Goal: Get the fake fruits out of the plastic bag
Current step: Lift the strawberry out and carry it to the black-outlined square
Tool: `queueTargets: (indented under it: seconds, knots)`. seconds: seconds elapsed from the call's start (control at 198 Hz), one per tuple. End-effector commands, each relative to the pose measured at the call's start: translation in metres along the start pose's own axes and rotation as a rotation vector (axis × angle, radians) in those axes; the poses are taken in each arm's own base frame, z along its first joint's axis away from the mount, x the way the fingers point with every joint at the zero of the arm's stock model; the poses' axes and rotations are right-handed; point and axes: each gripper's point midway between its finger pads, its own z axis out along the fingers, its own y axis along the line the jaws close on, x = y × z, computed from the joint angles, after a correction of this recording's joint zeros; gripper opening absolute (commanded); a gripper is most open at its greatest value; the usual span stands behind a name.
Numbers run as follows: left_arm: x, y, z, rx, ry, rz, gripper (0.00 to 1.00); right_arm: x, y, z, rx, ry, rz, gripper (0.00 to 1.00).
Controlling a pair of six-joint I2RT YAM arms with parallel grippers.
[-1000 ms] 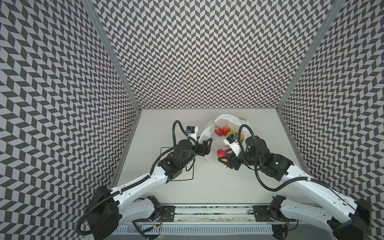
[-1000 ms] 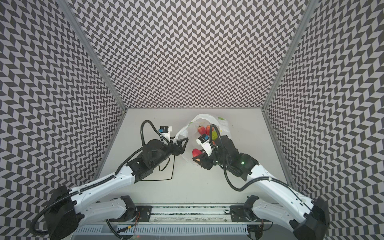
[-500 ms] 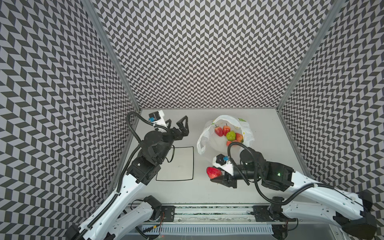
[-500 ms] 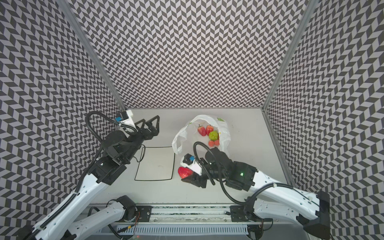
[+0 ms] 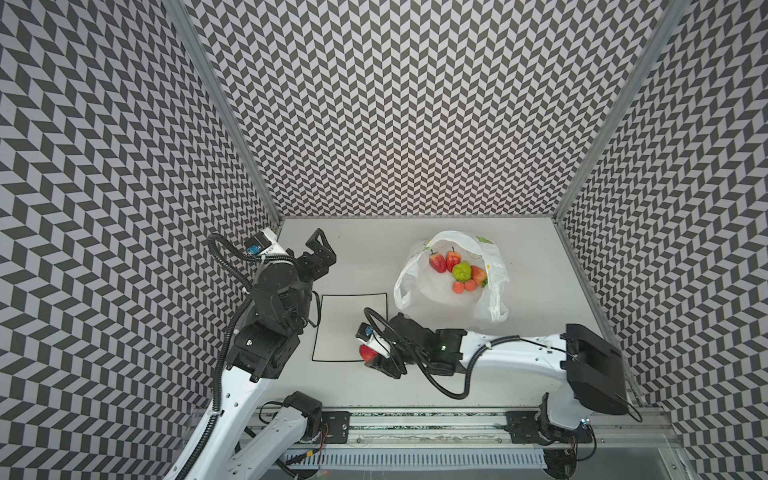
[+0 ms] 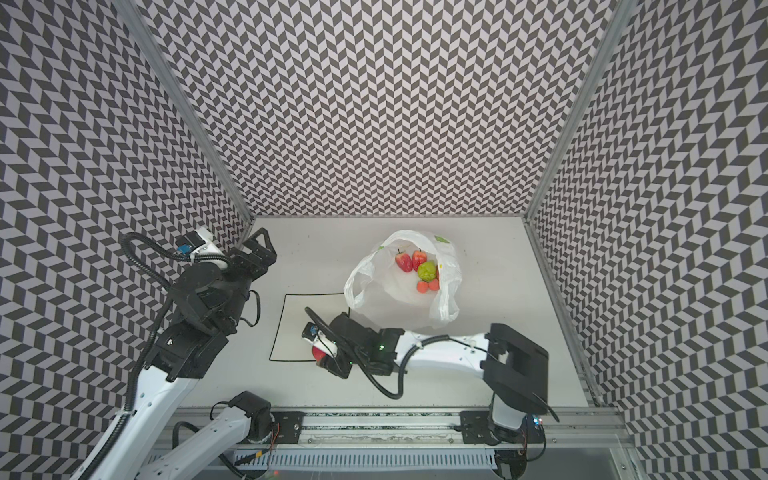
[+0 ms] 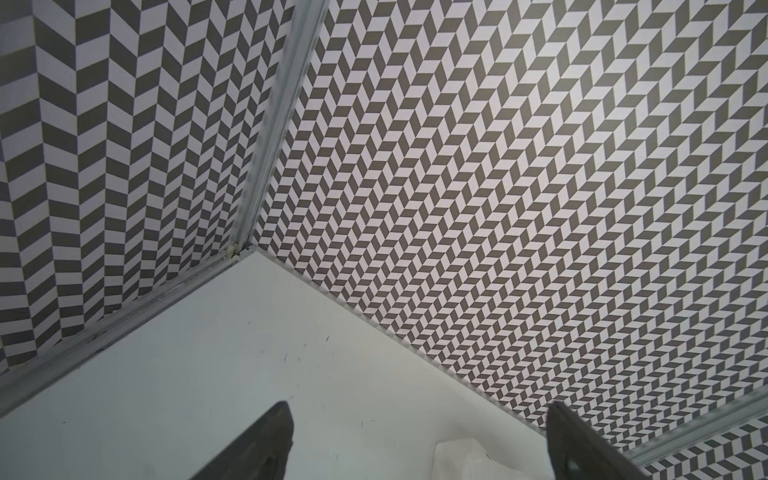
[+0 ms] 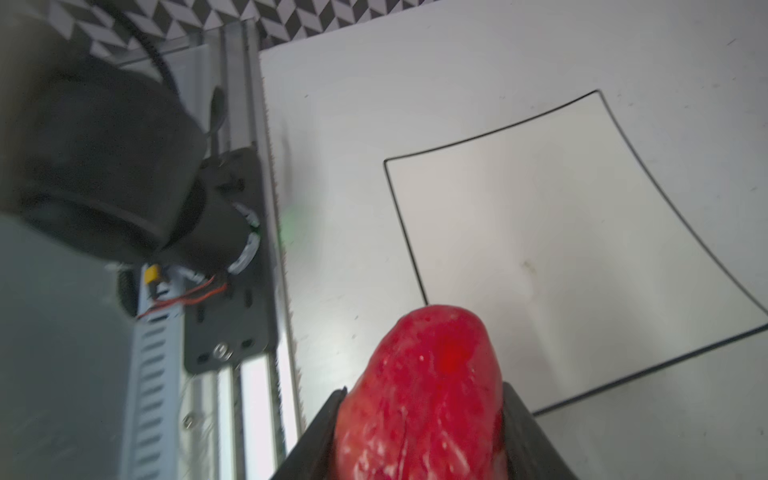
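the right gripper [image 5: 373,356] is pinching a red strawberry [image 8: 424,386] between its two fingers [image 8: 524,428], and the berry's tip pokes out ahead of them. straight in front of that tip lies the square black-rimmed plate [image 8: 490,135], bare, and the berry hangs over the plate corner closest to the gripper. i can't tell whether it touches the plate or floats just above it. so this looks like the setting-down step for one fruit.

the plastic bag [image 5: 419,297] sits behind that gripper, off beside its arm, mouth gaping. inside it i count three other strawberries [image 5: 437,262], a lumpy green fruit [image 5: 462,271] and two orange balls [image 5: 458,287], bunched together and touching.

the left gripper [image 5: 323,248] is raised well away from the bag, spread wide with nothing between its fingers, pointing at the back corner of the table [image 7: 208,374].

next, i'd guess, the right gripper needs to ease a little further over the plate, lower, and let go gently, since a glossy berry could roll off. then it turns back to the bag, whose thin wall may need holding open.
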Motion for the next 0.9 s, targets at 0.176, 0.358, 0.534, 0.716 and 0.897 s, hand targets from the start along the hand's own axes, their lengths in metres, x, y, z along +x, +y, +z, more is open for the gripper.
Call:
queueTargets:
  seconds: [0.176,0.358,0.534,0.716,0.897]
  knots:
    - [-0.01,0.01,-0.007,-0.052,-0.024,0.025,0.93,-0.008,-0.059,0.044,0.2,0.027,0.227,0.27]
    - [-0.016,0.01,-0.008,-0.059,-0.039,0.035,0.93,0.009,-0.068,0.066,0.198,0.101,0.247,0.28]
    - [-0.012,0.008,-0.005,-0.051,-0.03,0.043,0.93,0.024,-0.072,0.08,0.202,0.151,0.256,0.29]
    - [-0.008,0.007,-0.002,-0.049,-0.018,0.051,0.94,0.027,-0.077,0.081,0.223,0.162,0.26,0.47]
    - [-0.006,0.002,0.001,-0.029,-0.009,0.056,0.95,0.002,-0.074,0.066,0.204,0.118,0.26,0.68]
